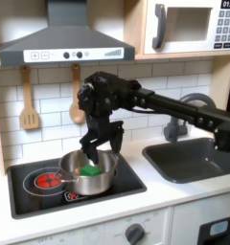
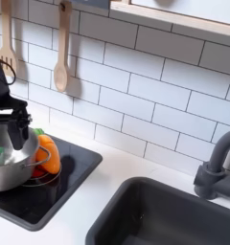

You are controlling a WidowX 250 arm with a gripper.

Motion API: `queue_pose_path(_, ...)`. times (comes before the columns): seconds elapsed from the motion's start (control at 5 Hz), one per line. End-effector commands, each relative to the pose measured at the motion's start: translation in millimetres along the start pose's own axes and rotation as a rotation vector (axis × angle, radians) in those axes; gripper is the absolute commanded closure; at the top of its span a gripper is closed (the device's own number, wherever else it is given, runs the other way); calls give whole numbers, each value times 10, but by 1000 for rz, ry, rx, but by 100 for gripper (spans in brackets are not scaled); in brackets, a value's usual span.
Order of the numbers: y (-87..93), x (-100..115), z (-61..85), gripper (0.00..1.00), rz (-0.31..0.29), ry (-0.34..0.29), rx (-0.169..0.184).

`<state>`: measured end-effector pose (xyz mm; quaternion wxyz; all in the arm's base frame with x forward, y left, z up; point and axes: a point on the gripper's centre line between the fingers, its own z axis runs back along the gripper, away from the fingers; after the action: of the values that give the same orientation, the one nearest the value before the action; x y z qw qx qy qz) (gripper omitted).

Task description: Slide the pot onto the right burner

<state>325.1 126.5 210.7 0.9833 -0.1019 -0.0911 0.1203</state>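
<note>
A black stovetop carries the silver pot on its right part in the first exterior view. The gripper hangs over the pot's rim, fingers apart, an orange toy beside.

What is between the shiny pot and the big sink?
In the first exterior view, the pot and the sink are separated by a strip of black stovetop, then bare white counter.

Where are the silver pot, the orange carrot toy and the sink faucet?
Pot [image 1: 88, 175], first exterior view, front wall.
Orange carrot toy [image 2: 48, 154], second exterior view, its middle.
Faucet [image 2: 215, 172], second exterior view, upright body.
</note>
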Motion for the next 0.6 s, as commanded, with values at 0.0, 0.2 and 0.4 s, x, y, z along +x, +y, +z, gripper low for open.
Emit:
queue_pose_path(0.0,49,-145,187,0,-16,0,-8)
queue_pose_path(0.2,108,-270,294,0,-23,26,-26)
queue_pose_path(0.4,108,-323,364,0,-39,14,-31)
